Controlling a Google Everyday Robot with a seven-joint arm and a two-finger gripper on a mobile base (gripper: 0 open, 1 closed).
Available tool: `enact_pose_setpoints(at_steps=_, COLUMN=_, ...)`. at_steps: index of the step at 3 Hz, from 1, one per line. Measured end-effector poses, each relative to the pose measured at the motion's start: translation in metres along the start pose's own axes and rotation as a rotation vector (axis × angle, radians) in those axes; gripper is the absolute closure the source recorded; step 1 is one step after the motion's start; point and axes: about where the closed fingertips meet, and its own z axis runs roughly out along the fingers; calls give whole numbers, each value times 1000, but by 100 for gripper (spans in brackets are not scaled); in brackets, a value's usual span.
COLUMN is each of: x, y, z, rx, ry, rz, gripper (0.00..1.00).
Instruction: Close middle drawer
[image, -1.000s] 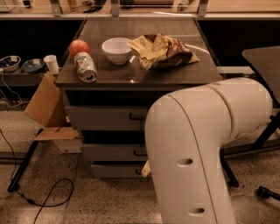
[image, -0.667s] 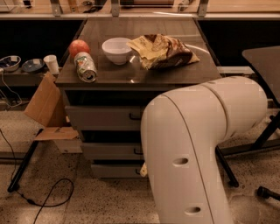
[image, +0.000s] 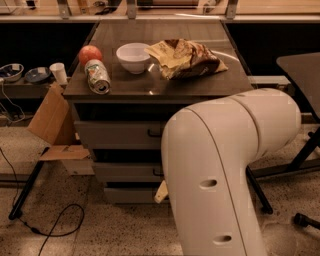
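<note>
The grey cabinet shows three drawer fronts, one above the other. The middle drawer (image: 125, 171) is a flat grey front with a small dark pull (image: 157, 172), and its right part is hidden behind my arm. The top drawer front (image: 117, 134) lies above it and the lowest front (image: 127, 195) below it. My gripper (image: 161, 191) is almost wholly hidden behind my large white arm casing (image: 220, 170). Only a small pale tip shows, just below the middle drawer's pull and in front of the lowest front.
On the cabinet top (image: 200, 82) lie a red apple (image: 90, 52), a tipped can (image: 97, 76), a white bowl (image: 133, 56) and a crumpled snack bag (image: 187, 59). A cardboard box (image: 52, 125) leans at the left. A cable (image: 55, 225) lies on the floor, with dark stand legs at both sides.
My arm casing has shifted slightly to the left in the view. The middle drawer has moved slightly inward. The other drawer fronts and the things on the cabinet top look the same.
</note>
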Motion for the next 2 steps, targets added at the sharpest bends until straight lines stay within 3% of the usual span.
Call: enact_pose_setpoints(at_steps=2, x=-11, y=10, z=2, rx=-17, ry=-11, rz=-31, gripper=0)
